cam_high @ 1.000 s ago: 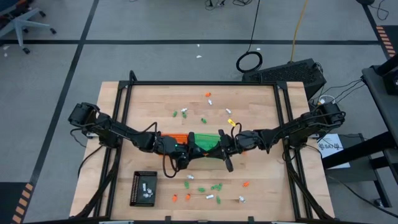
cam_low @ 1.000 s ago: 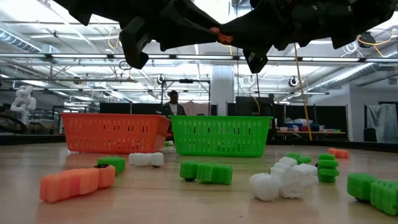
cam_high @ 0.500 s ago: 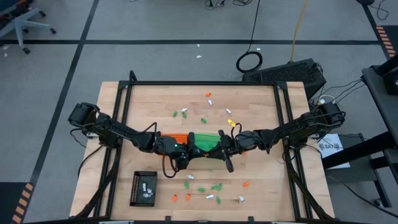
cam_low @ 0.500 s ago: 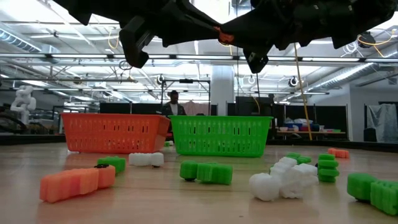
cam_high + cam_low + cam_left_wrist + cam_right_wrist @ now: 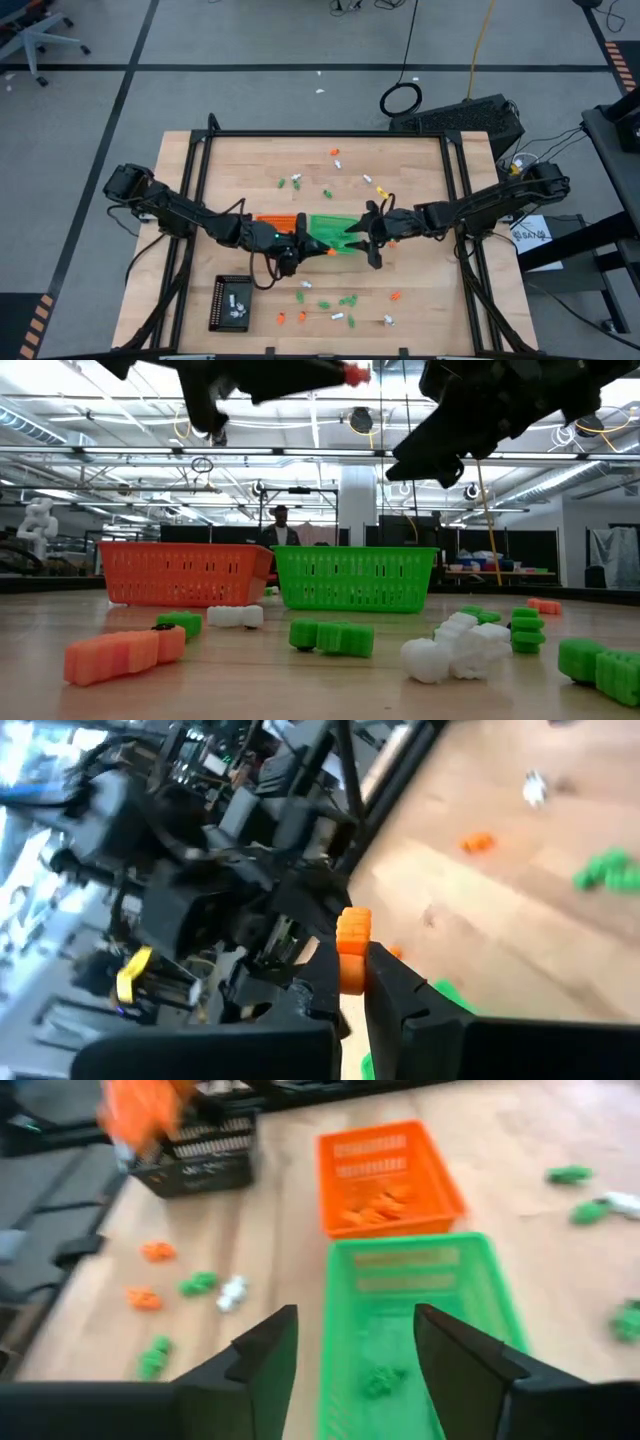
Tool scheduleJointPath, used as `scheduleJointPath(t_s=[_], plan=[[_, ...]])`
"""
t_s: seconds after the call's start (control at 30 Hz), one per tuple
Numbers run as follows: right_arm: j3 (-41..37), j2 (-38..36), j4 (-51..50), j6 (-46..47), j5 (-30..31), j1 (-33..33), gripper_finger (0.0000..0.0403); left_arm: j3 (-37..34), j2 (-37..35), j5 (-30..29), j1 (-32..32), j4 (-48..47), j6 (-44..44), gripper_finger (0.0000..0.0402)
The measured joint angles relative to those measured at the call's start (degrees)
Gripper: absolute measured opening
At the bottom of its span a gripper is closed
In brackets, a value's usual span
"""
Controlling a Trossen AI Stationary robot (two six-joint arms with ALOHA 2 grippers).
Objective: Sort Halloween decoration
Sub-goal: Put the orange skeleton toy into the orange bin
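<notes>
Left hand [image 5: 352,982] is pinching an orange trinket [image 5: 352,948] between its fingers, hovering beside the orange tray [image 5: 280,224]; the right hand [image 5: 355,1355] is hanging with fingers spread and empty over the green tray [image 5: 333,232]. Judging by this, the left is mid-delivery and needs to be carrying its piece over the orange tray before letting go. On the bench [image 5: 420,180] roughly sixteen loose trinkets are lying; there are two coloured trays and one black tray [image 5: 231,302].

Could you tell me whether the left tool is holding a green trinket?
No, the left tool is shut on an orange trinket, as the left wrist view shows.
</notes>
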Motion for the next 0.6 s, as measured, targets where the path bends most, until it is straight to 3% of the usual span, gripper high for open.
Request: scheduleJointPath(t_s=[0.3, 0.6], plan=[[0.0, -0.2, -1.9, -3.6, 7.2, 2.3, 0.0188, 0.0, -2.6, -3.6, 1.1, 0.8, -27.2, 0.0011], [0.0, 1.2, -0.9, -4.3, 7.6, 4.1, 0.0175, 0.0, -2.5, -4.8, 1.9, 1.3, -46.9, 0.0011]])
